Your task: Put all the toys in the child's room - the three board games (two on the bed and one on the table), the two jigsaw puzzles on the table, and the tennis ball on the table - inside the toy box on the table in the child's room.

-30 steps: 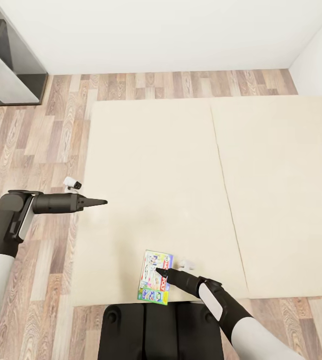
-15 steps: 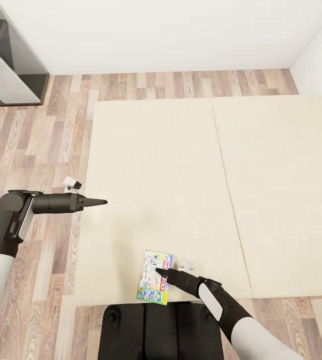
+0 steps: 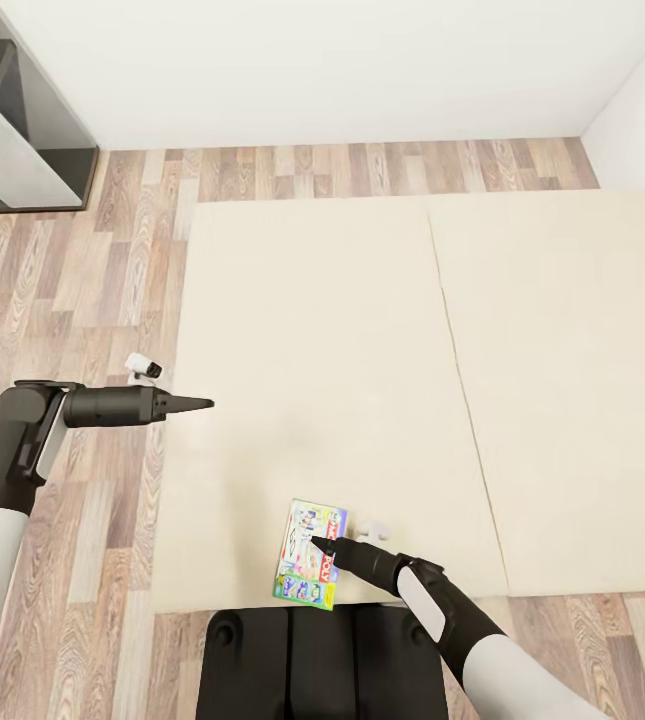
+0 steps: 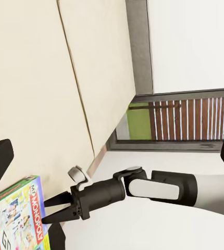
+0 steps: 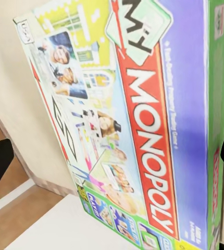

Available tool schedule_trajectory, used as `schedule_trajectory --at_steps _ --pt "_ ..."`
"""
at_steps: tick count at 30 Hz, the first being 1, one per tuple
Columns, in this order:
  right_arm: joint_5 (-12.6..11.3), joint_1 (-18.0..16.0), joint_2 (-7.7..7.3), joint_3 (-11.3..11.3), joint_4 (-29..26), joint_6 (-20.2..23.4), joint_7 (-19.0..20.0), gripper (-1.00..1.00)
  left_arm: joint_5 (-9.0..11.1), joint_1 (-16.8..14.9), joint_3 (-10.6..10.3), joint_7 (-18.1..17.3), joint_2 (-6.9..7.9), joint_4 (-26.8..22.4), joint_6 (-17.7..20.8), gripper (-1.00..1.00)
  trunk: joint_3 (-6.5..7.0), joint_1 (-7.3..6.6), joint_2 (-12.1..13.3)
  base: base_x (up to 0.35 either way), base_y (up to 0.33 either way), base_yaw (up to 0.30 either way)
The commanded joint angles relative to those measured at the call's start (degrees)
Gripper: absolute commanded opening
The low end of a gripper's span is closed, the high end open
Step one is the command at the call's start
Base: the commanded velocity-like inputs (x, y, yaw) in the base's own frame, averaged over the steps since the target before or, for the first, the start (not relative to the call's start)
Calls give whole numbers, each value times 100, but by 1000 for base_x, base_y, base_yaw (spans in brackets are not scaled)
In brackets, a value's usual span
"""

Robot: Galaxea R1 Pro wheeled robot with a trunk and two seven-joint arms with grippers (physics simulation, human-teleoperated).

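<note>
Looking down over both my arms, I see the wood-plank floor [image 3: 82, 290] running along a white wall, and on it the bed [image 3: 362, 340], a broad beige mattress with a seam down its middle. Off by the wall stands a dark grey shelf unit [image 3: 12, 130]. My black base [image 3: 322, 660] sits right against the bed's near edge.

My left arm reaches out level over the bed's left edge, and my left pincer [image 3: 200, 404] hangs open there, fingers apart and holding nothing, well apart from the game.

My right arm bends in from the lower right. My right pincer [image 3: 314, 541] hangs just over the board game [image 3: 310, 568], and from the left wrist view its fingers [image 4: 53, 200] stand slightly apart with nothing between them. Whether the tips touch the lid I cannot tell.

That board game lies flat on the mattress near the bed's near edge, just ahead of my base. In the right wrist view its lid [image 5: 143, 120] shows a red band reading MONOPOLY, a blue strip beside it, a green edge, and small printed pictures.
</note>
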Motion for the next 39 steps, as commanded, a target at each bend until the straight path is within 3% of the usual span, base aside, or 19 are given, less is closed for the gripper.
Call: schedule_trajectory --at_steps 1,39 --pt "-45 -2 -1 10 -4 28 -2 100 -1 -3 1 -20 3 -1 61 100 -6 3 -9 0 32 0" --pt "-45 -2 -3 10 -3 25 -2 100 -7 -2 7 -21 -1 -1 61 100 -6 3 -9 -8 20 0"
